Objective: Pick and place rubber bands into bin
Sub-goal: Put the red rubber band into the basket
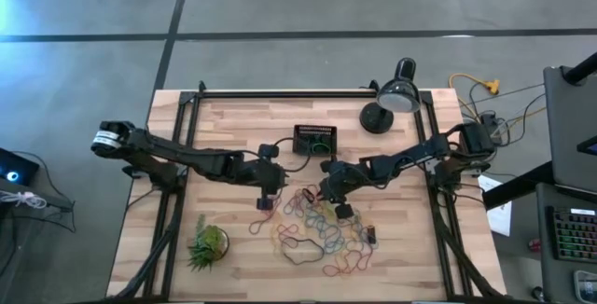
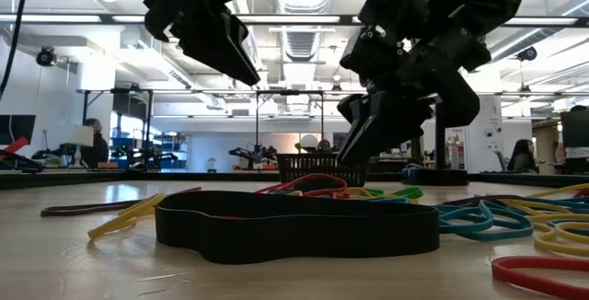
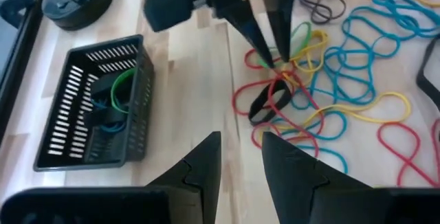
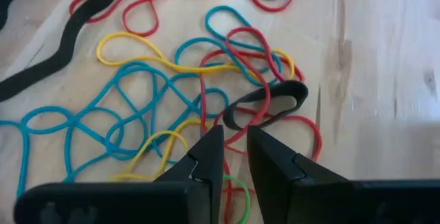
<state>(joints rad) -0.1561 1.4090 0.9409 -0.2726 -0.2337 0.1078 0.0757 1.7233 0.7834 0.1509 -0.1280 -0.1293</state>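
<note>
Many coloured rubber bands [image 1: 317,229] lie heaped on the wooden table's near middle, also in the right wrist view [image 4: 137,93]. A wide black band [image 2: 294,226] lies nearest the low camera. The black slotted bin [image 1: 314,139] stands beyond the heap, with green and blue bands [image 3: 117,90] inside. My right gripper [image 4: 234,141] slants down at the heap's far edge, its fingers a narrow gap apart over crossing red, green and yellow bands [image 3: 275,69]. My left gripper [image 3: 240,148] hangs open and empty above bare wood left of the heap, near the bin. My right gripper slants down from the table's right side. Its fingertips [image 3: 265,49] are at the crossing of a red band [image 4: 206,114] and a green band [image 4: 237,183]. Whether they touch these bands, I cannot tell.
A black desk lamp [image 1: 392,99] stands at the far right of the table. A spiky green plant [image 1: 207,245] sits at the near left. A small dark object [image 1: 370,234] lies at the heap's right edge. Black frame rails run along the table's sides.
</note>
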